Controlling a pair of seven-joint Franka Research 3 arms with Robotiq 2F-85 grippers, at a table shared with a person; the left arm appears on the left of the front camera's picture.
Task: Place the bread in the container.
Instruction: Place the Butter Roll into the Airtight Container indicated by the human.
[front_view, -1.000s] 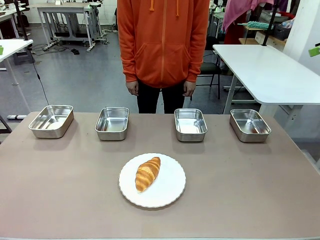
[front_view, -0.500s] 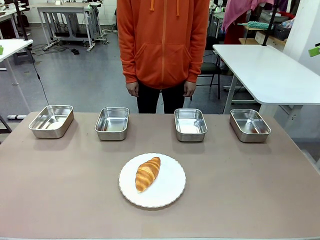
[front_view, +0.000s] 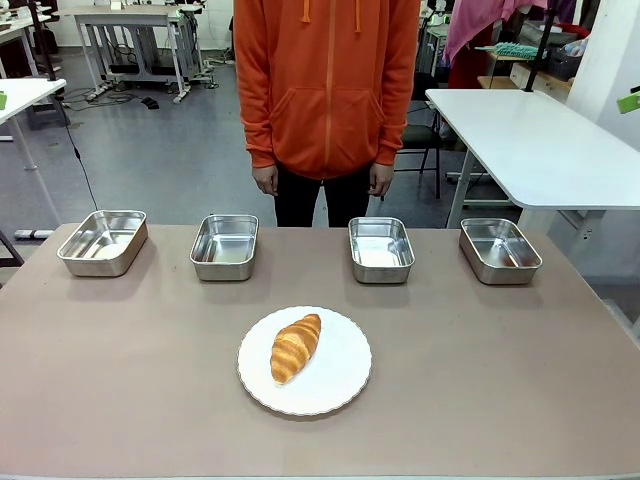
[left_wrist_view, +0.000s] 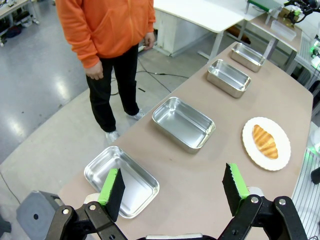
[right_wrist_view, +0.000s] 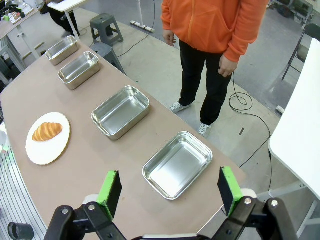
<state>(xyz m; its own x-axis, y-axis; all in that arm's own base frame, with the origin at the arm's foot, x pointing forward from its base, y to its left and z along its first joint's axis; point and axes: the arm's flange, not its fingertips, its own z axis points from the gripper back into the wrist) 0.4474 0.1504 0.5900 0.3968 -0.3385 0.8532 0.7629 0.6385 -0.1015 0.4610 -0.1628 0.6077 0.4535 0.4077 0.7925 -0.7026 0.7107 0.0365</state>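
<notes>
The golden-brown crescent croissant (front_view: 296, 347) lies on the round white plate (front_view: 345, 375), well apart from the row of four shiny stainless-steel rectangular pans (front_view: 381, 250) on the person's side. Its long axis runs near-to-far, with the far tip leaning to the robot's right. It is judged light, soft and flaky, so a gentle grip across the thick middle is advised. The left gripper (left_wrist_view: 172, 186) and right gripper (right_wrist_view: 170, 190) are spread wide, with nothing held.

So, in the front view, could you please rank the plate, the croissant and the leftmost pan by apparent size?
1. Plate: largest.
2. Leftmost pan: smaller here, but it sits farther from the camera, so its real size against the plate is unsure.
3. Croissant: smallest.
</notes>
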